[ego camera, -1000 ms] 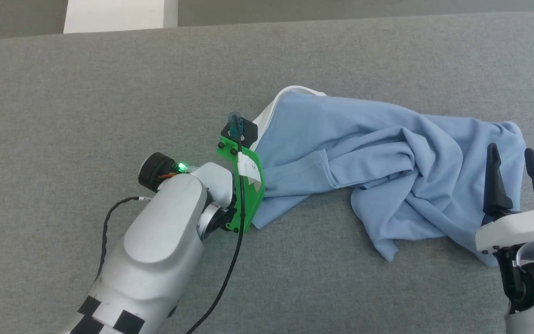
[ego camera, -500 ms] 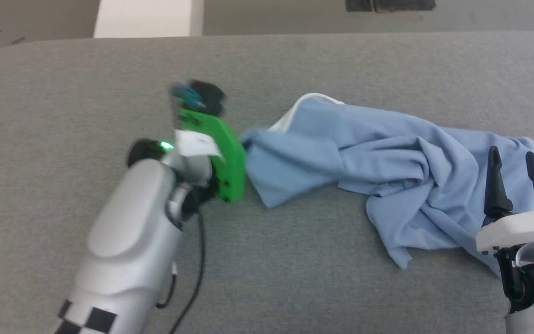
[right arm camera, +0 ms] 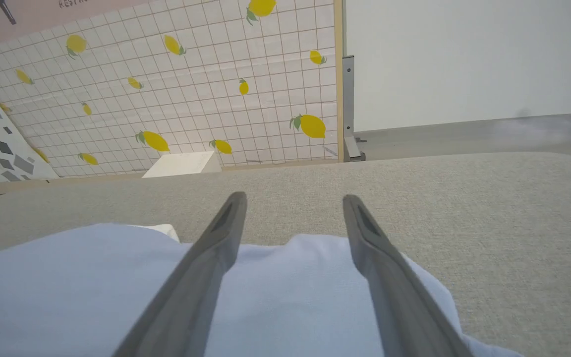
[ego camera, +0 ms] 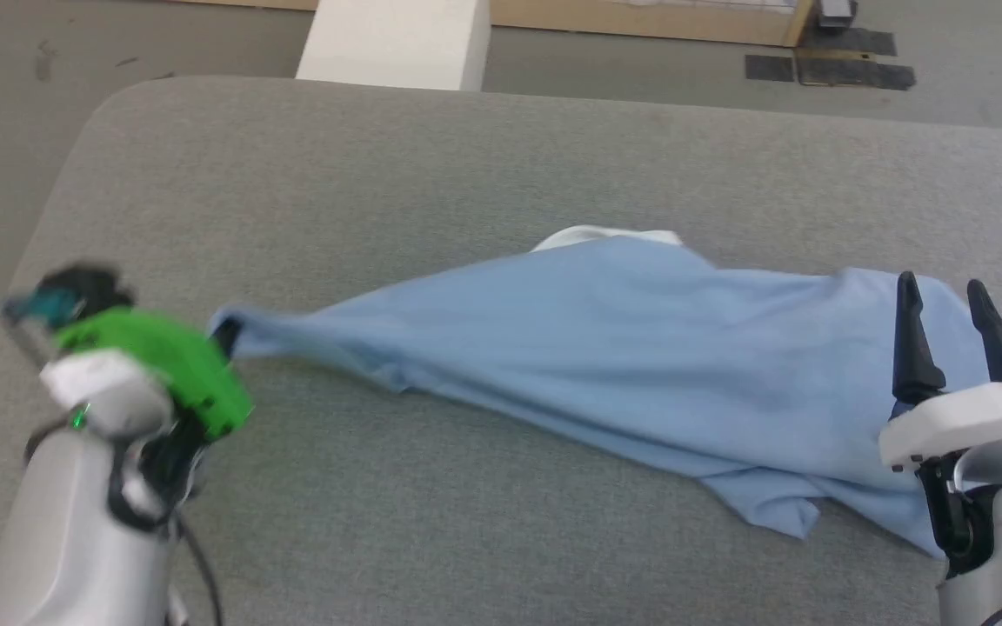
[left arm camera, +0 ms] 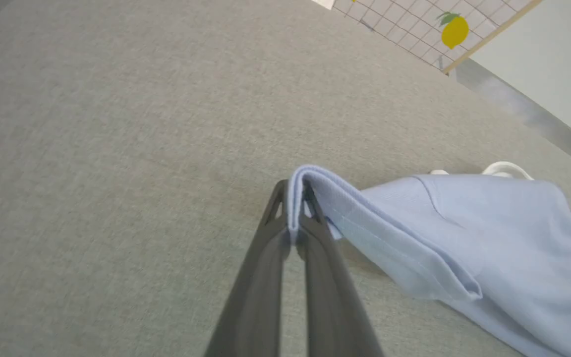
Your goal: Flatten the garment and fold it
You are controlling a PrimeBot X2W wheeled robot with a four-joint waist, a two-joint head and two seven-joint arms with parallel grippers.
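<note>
Note: you have the left gripper (left arm camera: 293,193) clamped on a hemmed edge of the garment (ego camera: 605,348) near the left edge of the tabletop (ego camera: 431,165). The cloth runs from there as a taut, tapering sheet towards the right edge. The right gripper (ego camera: 940,283) hangs over that end with its jaws apart, holding nothing. Judgement: flattening is barely begun, since one edge is drawn out but the part near the front right corner looks bunched and doubled under, and no fold is made yet.

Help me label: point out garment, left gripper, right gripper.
garment (ego camera: 605,348), head view, mid cloth.
left gripper (left arm camera: 295,191), left wrist view, between pinching fingertips.
right gripper (right arm camera: 294,198), right wrist view, between open fingertips.
</note>
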